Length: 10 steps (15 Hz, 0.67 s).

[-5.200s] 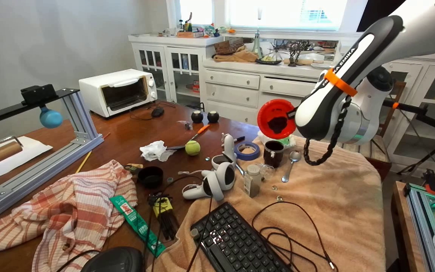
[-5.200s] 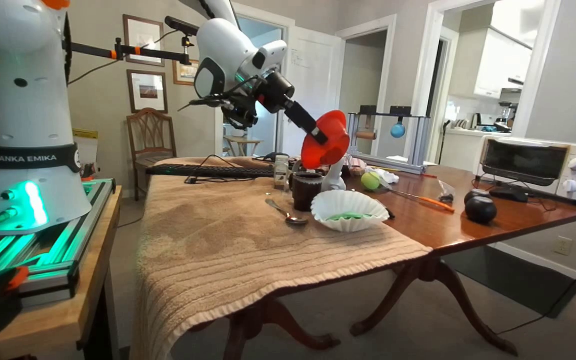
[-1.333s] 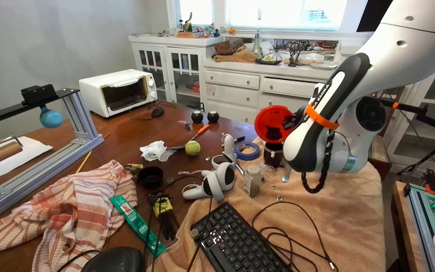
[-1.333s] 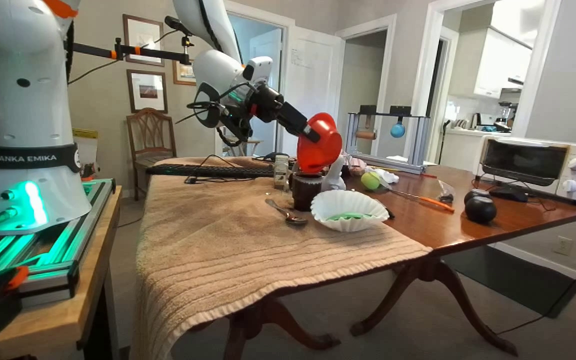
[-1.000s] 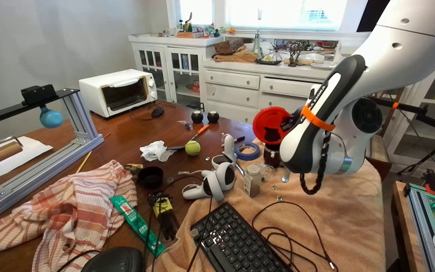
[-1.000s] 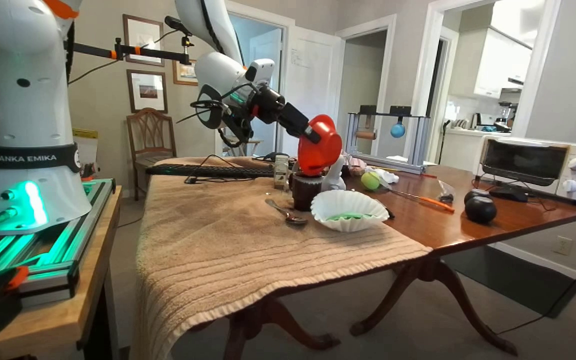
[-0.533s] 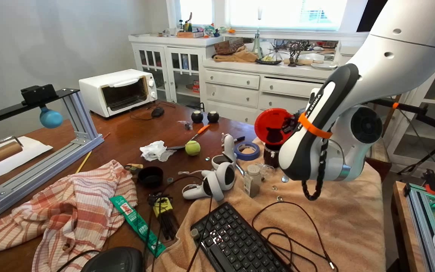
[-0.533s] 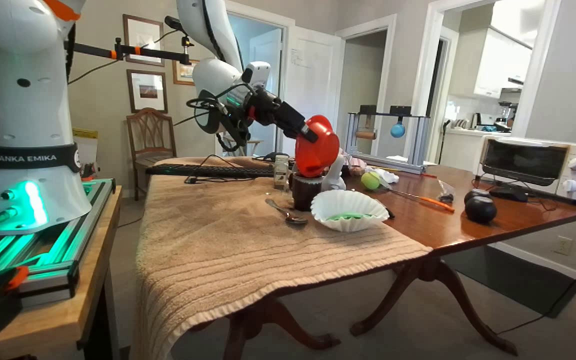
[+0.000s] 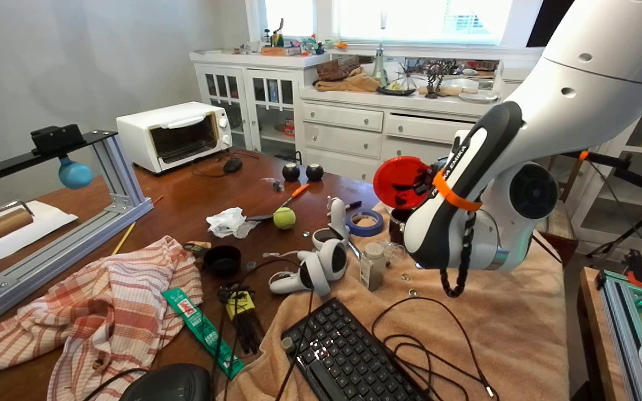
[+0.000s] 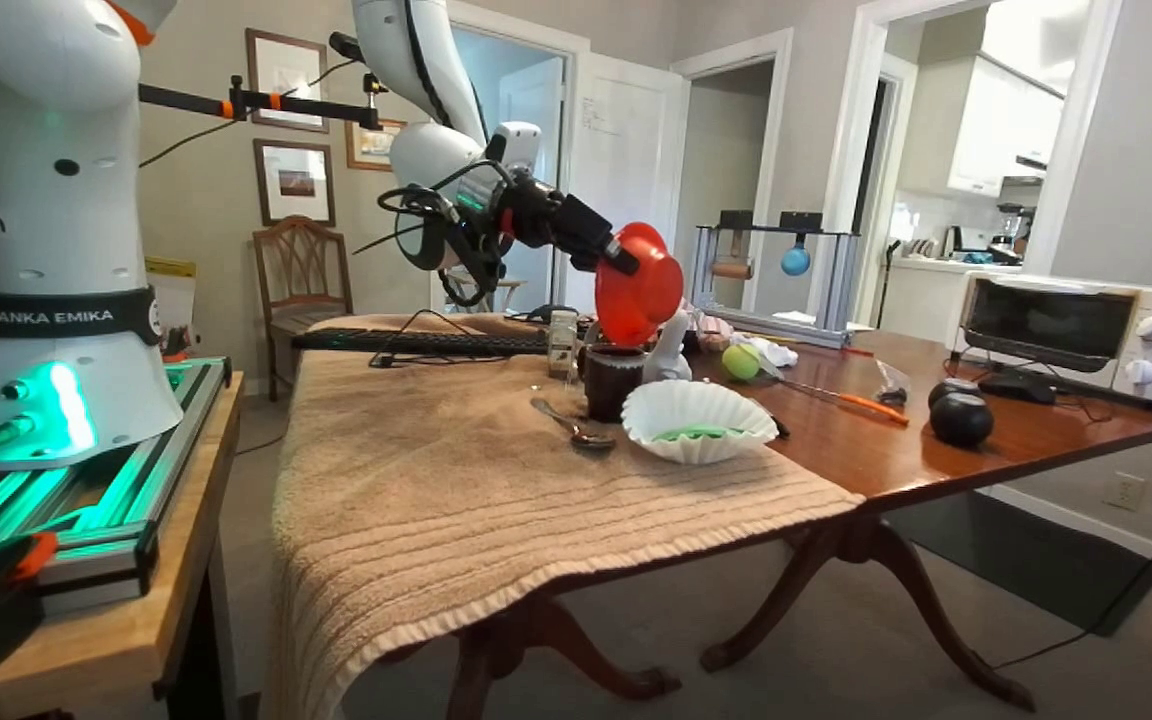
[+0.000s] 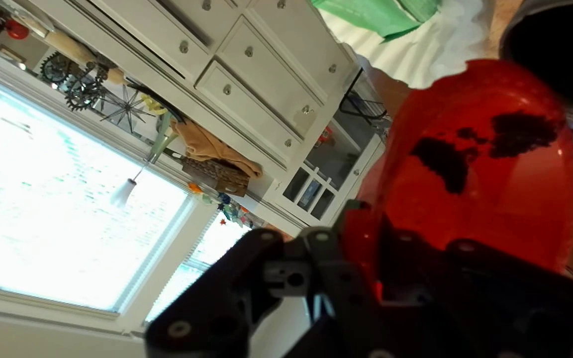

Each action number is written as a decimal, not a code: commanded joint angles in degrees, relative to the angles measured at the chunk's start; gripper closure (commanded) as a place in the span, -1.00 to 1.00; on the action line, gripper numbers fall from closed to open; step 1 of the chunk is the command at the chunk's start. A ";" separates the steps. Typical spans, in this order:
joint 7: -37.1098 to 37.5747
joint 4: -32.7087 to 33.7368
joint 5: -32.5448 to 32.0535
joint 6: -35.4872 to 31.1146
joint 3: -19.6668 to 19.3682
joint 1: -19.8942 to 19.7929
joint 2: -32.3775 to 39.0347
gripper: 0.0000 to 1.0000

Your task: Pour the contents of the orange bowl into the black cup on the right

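Observation:
The red-orange bowl [image 10: 639, 290] is tipped steeply on its side, its lower rim just above the black cup [image 10: 612, 388]. My gripper [image 10: 626, 258] is shut on the bowl's rim, as both exterior views show. In the wrist view dark clumps [image 11: 523, 134] lie on the inner wall of the bowl [image 11: 505, 209], split into patches. The wide dark mouth of the cup [image 11: 562, 54] opens at the upper right there. The arm partly covers the cup [image 9: 397, 225] in an exterior view, and what is inside it cannot be made out.
A white fluted paper filter [image 10: 701, 450] holding something green stands beside the cup. Close by are a spoon [image 10: 576, 428], a glass shaker [image 9: 373, 267], blue tape [image 9: 364, 223] and white controllers [image 9: 321, 264]. A keyboard [image 9: 354, 356] lies on the tan towel [image 9: 499, 323].
Over several seconds the bowl has tipped further, and its dark patch has shrunk and broken up. In the last half second it has risen slightly.

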<state>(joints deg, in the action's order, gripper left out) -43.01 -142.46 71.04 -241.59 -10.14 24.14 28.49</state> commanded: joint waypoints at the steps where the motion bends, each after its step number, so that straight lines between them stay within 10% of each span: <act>1: -1.19 1.57 2.30 -0.33 -1.48 2.65 1.77 0.97; 10: -1.62 1.80 5.97 -0.33 -5.70 8.26 3.39 0.97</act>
<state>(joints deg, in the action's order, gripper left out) -43.23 -142.15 73.63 -241.59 -13.57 29.30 29.94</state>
